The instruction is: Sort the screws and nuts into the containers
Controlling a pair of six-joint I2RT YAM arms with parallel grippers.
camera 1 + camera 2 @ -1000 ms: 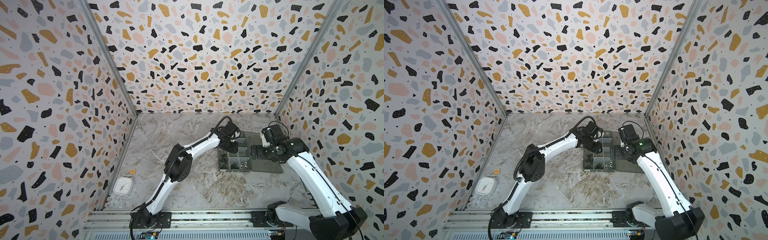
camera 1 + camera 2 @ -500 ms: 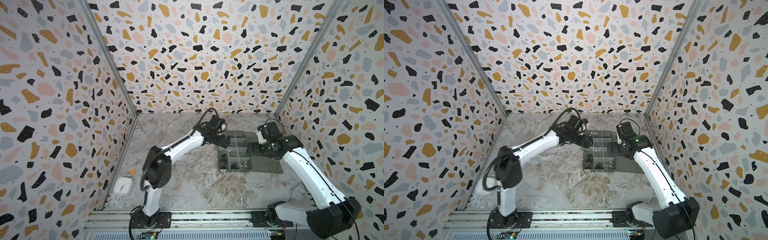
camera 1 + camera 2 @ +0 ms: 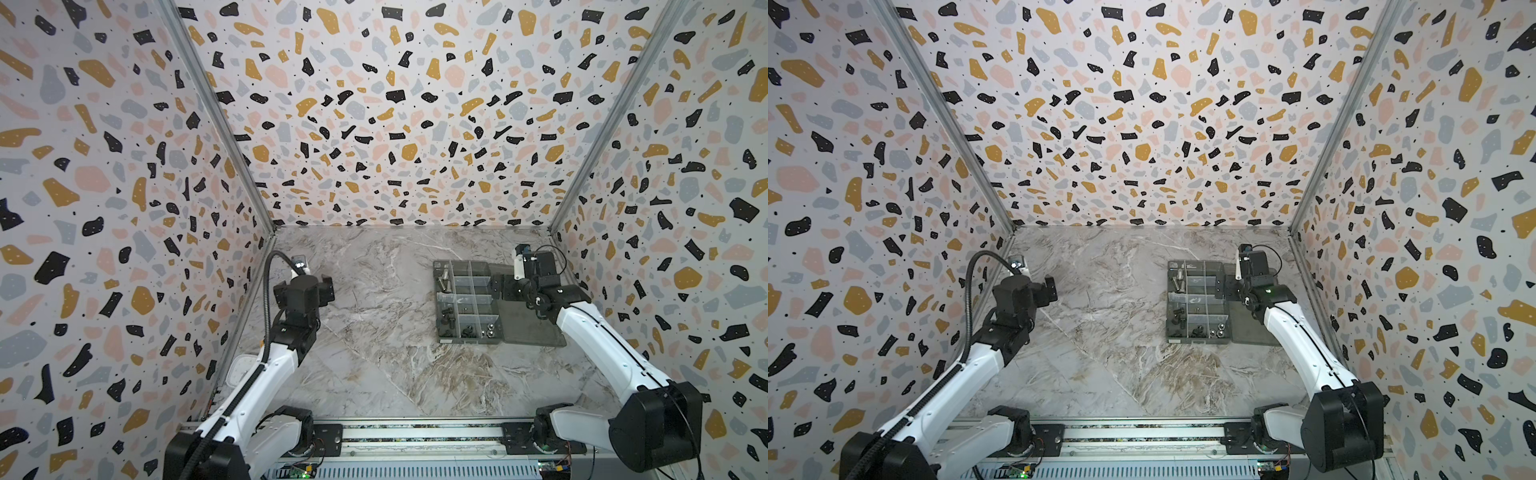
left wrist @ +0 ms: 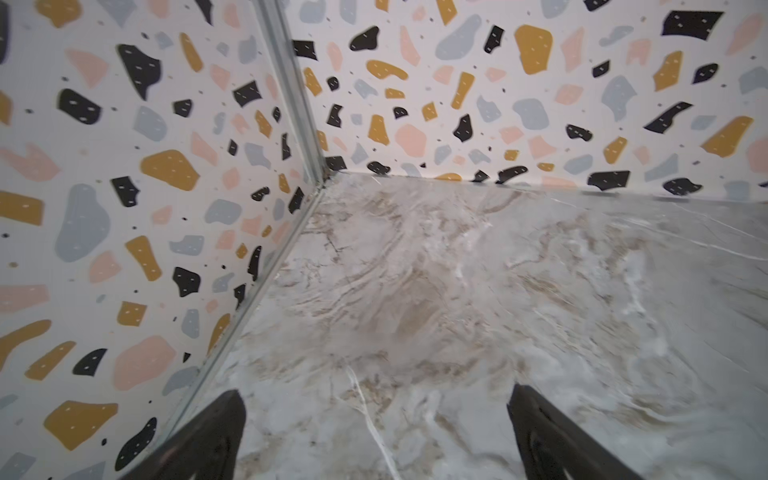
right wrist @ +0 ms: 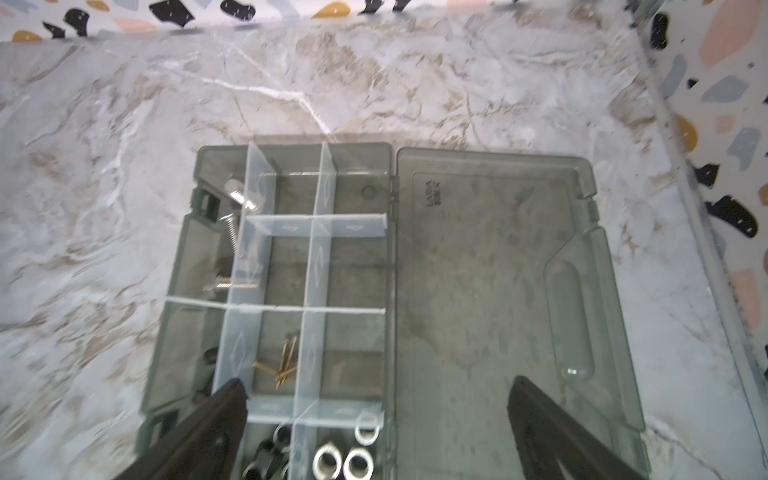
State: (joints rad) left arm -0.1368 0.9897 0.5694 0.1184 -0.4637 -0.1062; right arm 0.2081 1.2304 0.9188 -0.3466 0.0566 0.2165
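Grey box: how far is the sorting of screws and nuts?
Done: screws and nuts lie in separate compartments of the box. In hand: nothing; left pincer and right pincer are open, empty. Left: no loose piece shows on the table; perhaps shutting the lid.

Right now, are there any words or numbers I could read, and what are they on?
Small raised lettering near a corner of the box's open lid: too blurred to read.
No other words, numbers or signs are legible in any view.
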